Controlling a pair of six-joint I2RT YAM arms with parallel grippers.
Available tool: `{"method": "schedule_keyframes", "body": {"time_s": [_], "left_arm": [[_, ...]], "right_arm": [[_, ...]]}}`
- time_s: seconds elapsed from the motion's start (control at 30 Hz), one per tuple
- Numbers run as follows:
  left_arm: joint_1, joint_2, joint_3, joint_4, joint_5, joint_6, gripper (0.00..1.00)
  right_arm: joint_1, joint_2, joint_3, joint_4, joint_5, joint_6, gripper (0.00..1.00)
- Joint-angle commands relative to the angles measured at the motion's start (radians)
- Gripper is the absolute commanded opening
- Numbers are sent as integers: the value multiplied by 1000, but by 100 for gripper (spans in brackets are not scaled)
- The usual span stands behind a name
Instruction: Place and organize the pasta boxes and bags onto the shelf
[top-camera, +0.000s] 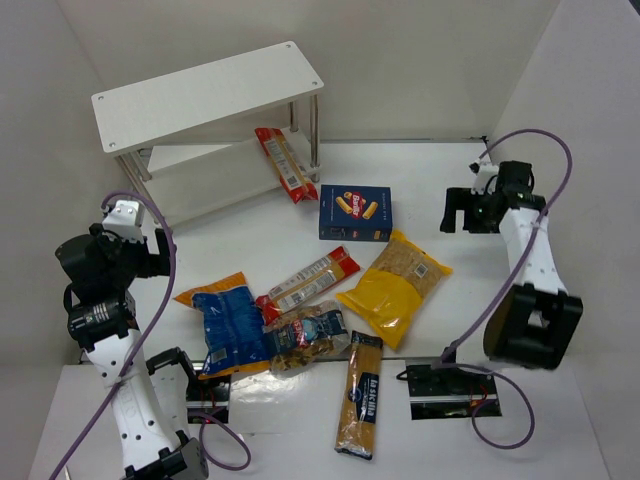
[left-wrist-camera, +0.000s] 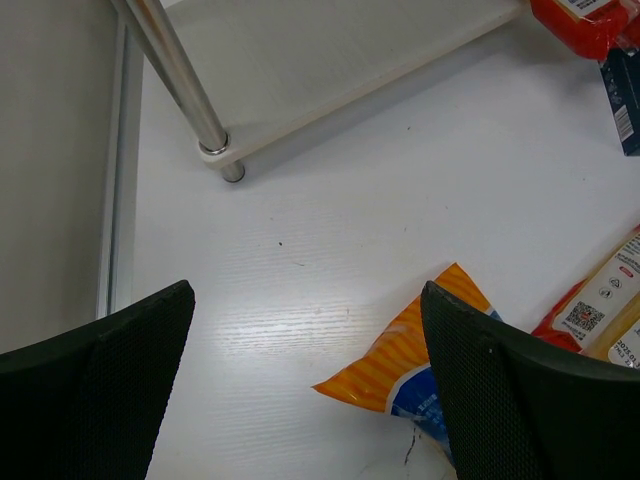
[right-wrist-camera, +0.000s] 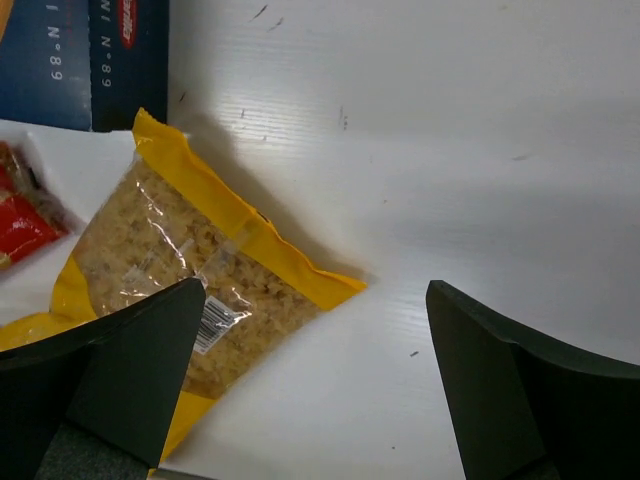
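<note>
Both left gripper (left-wrist-camera: 305, 300) and right gripper (right-wrist-camera: 315, 295) are held wide and empty; the yellow bag (top-camera: 395, 288) is seen on the table (top-camera: 430, 185), apart from the shelf (top-camera: 210, 95), so a descent and grasp is judged needed

- Bright, even light from overhead is washing the white table (top-camera: 250, 420) in the top view, leaving the walls pale grey.
- The shelf (top-camera: 210, 95) is casting a soft shadow over its lower board and the table's far-left corner.
- In the right wrist view, the yellow bag (right-wrist-camera: 190, 260) is throwing a diffuse shadow up and to the right, and its clear film is catching small glints.
- A highlight is running along the silver leg (left-wrist-camera: 180, 75).
- The left gripper (left-wrist-camera: 308, 295) and right gripper (right-wrist-camera: 315, 295) are showing as dark, slightly soft shapes at the bottom edges.
- The table's grain is reading faintly in the left wrist view.
</note>
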Motion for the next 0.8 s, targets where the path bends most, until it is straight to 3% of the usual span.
{"method": "schedule_keyframes", "body": {"time_s": [0.0, 0.23, 0.4, 0.77], "left_arm": [[7, -1, -4, 13, 35, 23, 99], [7, 10, -4, 13, 35, 33, 99], [7, 10, -4, 13, 35, 33, 99], [-15, 19, -4, 13, 35, 33, 99]], "right_arm": [[-7, 140, 149, -188, -135, -115, 100], [29, 294, 160, -210, -104, -254, 100], [75, 402, 149, -296, -206, -450, 100], [249, 567, 149, -400, -312, -670, 100]]}}
